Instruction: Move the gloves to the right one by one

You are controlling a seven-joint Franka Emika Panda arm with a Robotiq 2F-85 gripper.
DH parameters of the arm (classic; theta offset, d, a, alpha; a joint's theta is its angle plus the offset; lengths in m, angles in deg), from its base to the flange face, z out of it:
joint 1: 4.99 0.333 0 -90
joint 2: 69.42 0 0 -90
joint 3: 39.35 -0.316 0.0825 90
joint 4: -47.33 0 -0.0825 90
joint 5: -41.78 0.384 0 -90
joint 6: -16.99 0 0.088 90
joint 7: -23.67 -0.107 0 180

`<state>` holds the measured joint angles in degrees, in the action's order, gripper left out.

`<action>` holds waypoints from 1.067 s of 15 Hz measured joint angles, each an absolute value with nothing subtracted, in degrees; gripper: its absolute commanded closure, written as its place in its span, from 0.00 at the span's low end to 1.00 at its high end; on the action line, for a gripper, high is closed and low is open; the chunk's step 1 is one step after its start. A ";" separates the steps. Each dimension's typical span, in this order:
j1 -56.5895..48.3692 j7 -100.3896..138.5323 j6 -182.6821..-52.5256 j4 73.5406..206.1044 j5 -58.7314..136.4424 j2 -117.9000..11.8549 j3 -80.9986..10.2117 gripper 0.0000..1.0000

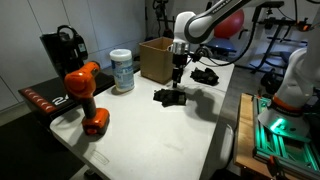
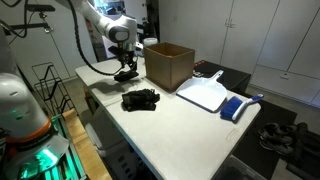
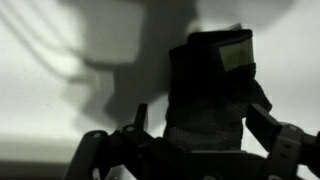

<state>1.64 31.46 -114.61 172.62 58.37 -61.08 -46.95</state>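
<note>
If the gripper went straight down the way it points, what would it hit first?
Most likely the black glove lying right under the open gripper; the wrist view shows it straight ahead, though the gap is unclear.

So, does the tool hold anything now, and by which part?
Nothing is held: the open tool stands over a black glove, not closed on it.

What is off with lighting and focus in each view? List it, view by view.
Wrist view: dim and soft, the glove is nearly a silhouette inside the open gripper, broad shadows across the table behind. Both exterior views: unevenly lit and sharper, the black gloves lack detail, a green glow fills one lower corner.
</note>
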 measured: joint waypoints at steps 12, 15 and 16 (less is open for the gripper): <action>1.39 32.21 -111.79 168.09 59.26 -54.42 -47.91 0.97; 0.84 31.76 -109.26 167.10 59.26 -54.58 -47.74 0.99; 0.58 31.71 -108.41 166.93 59.26 -54.87 -47.69 0.98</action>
